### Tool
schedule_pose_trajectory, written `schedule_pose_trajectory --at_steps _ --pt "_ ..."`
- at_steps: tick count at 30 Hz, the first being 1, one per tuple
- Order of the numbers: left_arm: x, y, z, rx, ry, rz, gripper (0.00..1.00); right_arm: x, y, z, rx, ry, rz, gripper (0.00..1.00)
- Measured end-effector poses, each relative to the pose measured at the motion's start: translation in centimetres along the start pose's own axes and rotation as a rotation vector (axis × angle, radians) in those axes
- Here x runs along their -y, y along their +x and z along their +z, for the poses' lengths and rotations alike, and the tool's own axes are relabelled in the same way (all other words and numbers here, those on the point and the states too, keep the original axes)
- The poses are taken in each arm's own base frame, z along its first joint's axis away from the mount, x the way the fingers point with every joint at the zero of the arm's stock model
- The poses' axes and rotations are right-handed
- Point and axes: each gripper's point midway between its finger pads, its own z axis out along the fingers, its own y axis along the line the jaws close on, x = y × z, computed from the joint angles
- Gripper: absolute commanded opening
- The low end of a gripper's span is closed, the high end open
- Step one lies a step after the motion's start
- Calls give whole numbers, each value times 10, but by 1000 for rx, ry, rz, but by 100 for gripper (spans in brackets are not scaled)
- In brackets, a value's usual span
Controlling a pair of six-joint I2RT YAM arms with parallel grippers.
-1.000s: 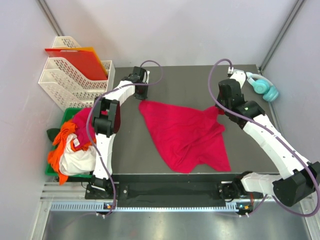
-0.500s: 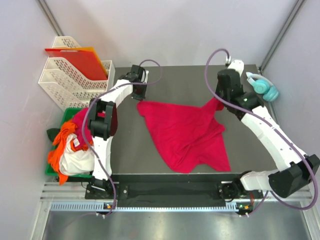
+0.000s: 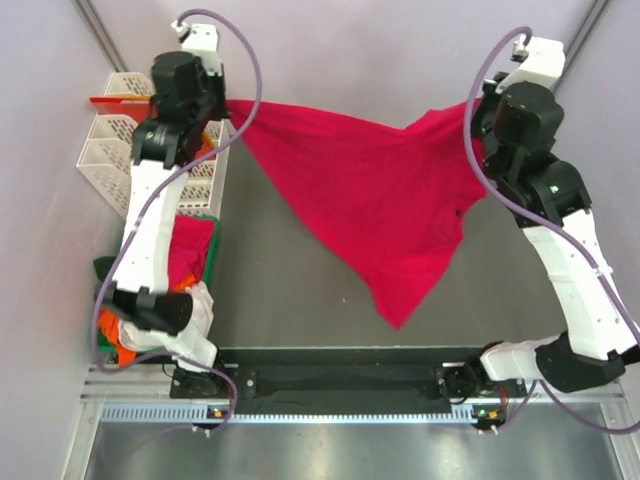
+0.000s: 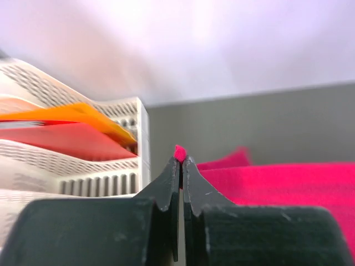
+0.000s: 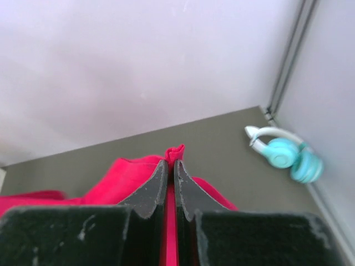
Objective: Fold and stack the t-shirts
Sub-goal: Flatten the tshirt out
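The crimson-red t-shirt (image 3: 365,190) hangs stretched in the air between both raised arms, its lower tip pointing down over the table. My left gripper (image 3: 228,104) is shut on one top corner, and the cloth pokes out between its fingertips in the left wrist view (image 4: 181,162). My right gripper (image 3: 468,112) is shut on the other top corner, a fold of red cloth showing in the right wrist view (image 5: 171,162). More t-shirts, red, orange and white (image 3: 160,300), lie piled at the left edge.
White perforated stacking trays (image 3: 125,165) with a stiff red-orange sheet (image 4: 66,138) stand at the back left. Teal headphones (image 5: 288,158) lie at the back right of the dark table (image 3: 270,300). A green bin (image 3: 212,255) holds the pile.
Both arms have risen high and spread apart, lifting the crimson t-shirt off the table so that it now hangs stretched between them.
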Motion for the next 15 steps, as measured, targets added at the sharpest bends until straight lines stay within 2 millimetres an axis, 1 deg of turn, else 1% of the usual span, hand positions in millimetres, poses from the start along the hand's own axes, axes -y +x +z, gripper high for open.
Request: schedule_pose_trajectory --at_steps 1,3,5,7,11,13,15 --pt "-4 -14 -18 42 -8 4 0 3 -7 -6 15 4 -9 0" --pt "-11 -36 -55 114 -24 9 0 9 -21 -18 44 17 -23 0" --pt "-15 -50 -83 164 -32 13 0 11 -33 -32 67 12 -32 0" --pt "-21 -59 -108 205 -45 15 0 15 -46 -50 93 7 -32 0" --pt "-32 -61 -157 253 -73 21 0 30 -77 -86 153 5 -20 0" --pt "-37 -59 -179 271 -82 30 0 40 -90 -101 180 10 -3 0" --pt "-40 -55 -195 284 -86 38 0 49 -99 -111 197 17 11 0"
